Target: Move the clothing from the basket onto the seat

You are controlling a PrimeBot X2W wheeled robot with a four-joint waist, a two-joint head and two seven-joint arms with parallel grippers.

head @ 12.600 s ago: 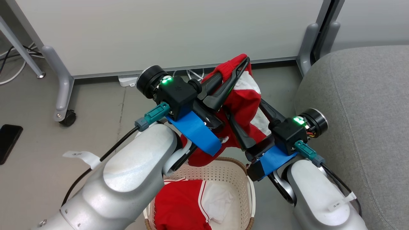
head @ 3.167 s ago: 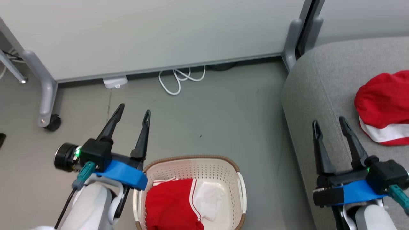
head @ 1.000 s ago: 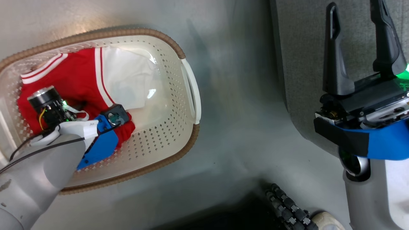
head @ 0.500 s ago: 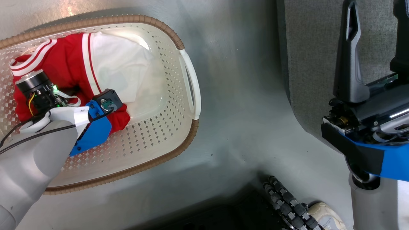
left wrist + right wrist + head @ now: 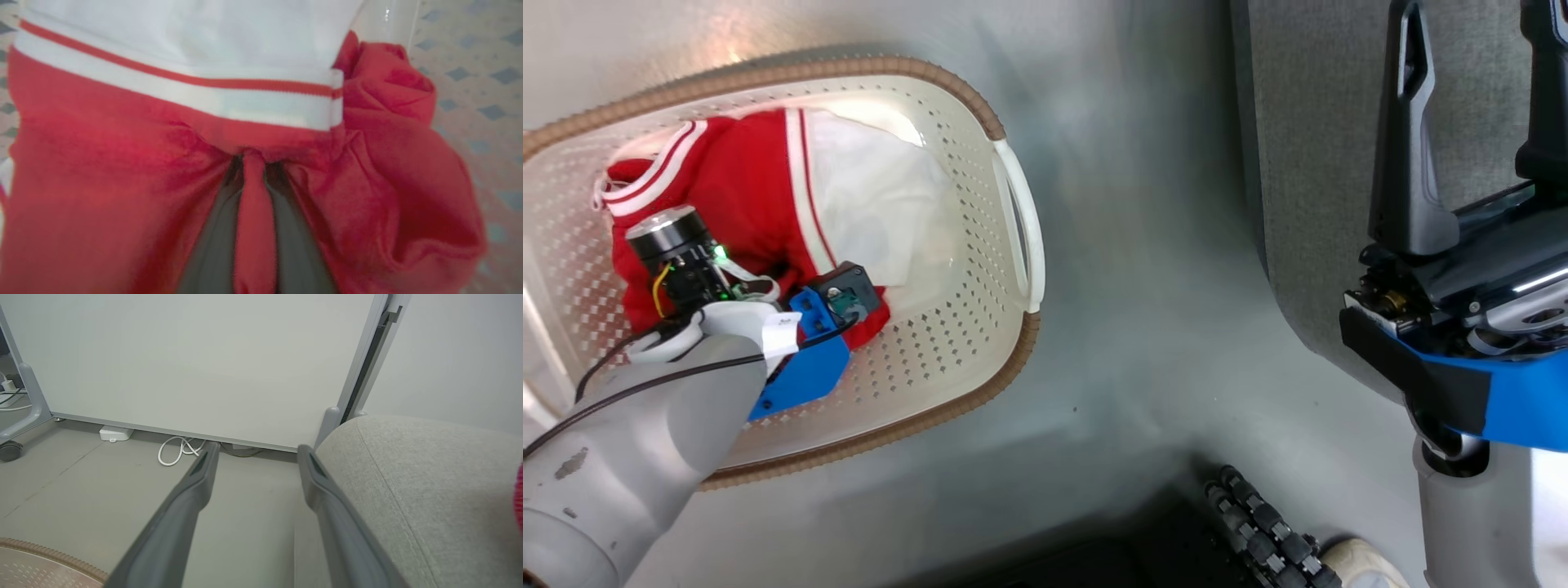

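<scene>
Two things mattered here: my left gripper (image 5: 253, 157) was pinched tight on a fold of the soft red clothing with white panels and stripe trim (image 5: 743, 188), and that clothing lay inside the cream-white perforated plastic basket with the brown woven rim (image 5: 1015, 353). The basket's wall and white side handle (image 5: 1023, 220) stood between the garment and the big light grey fabric seat (image 5: 1307, 122). A black ribbed part (image 5: 1258, 523) sat low by the seat's corner. My right gripper (image 5: 258, 448) hung spread wide beside the seat's rounded edge, with a pale partition panel (image 5: 184, 363) and a coiled white cable (image 5: 177, 451) beyond. Three seconds earlier my left gripper had stood open over the floor beside the basket; now it was buried in cloth. The right one had stayed wide. A strip of open grey floor (image 5: 1143, 286) ran between basket and seat.
</scene>
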